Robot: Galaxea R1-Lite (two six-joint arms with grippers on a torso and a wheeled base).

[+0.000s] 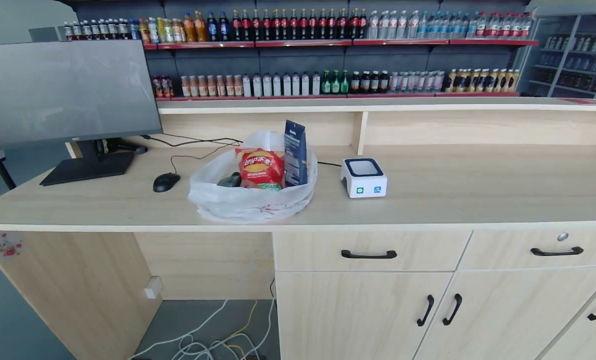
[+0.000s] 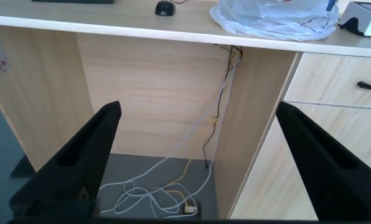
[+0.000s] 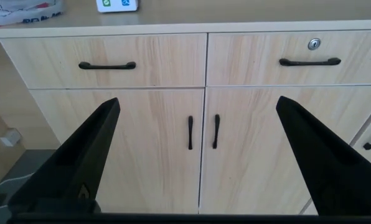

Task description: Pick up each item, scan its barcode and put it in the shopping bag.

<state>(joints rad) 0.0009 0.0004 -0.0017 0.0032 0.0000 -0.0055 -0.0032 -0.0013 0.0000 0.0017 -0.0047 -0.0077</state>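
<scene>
Checkout counter (image 1: 478, 185) seen from the head view, with both wrist views below counter level. (a) Shopping bag (image 1: 250, 200): white plastic, mouth open, standing on the counter between the mouse (image 1: 166, 182) and the scanner (image 1: 363, 177); inside it, a red chip packet (image 1: 260, 167) leans at the centre, a blue pouch (image 1: 295, 152) stands upright just beside it on the scanner side, and a dark item (image 1: 230, 180), too hidden to identify, lies on the mouse side. (b) Scanner: a white box with a dark top window, near the bag but apart from it, its cable running behind the bag. (c) Monitor (image 1: 63, 90): dark screen on a black stand at the counter's left end. (d) Left gripper (image 2: 198, 112): jaws spread wide and holding nothing, its black fingers (image 2: 79, 162) framing the open recess under the counter, where loose cables (image 2: 173, 186) hang and coil on the floor; the bag, mouse and scanner sit on the countertop above it. (e) Right gripper (image 3: 198, 102): likewise spread wide and holding nothing, facing the cabinet doors (image 3: 202, 149) beneath two drawers (image 3: 104, 59); the scanner's base shows on the countertop above. (f) Background: wall shelves (image 1: 328, 44) lined with bottled drinks.
</scene>
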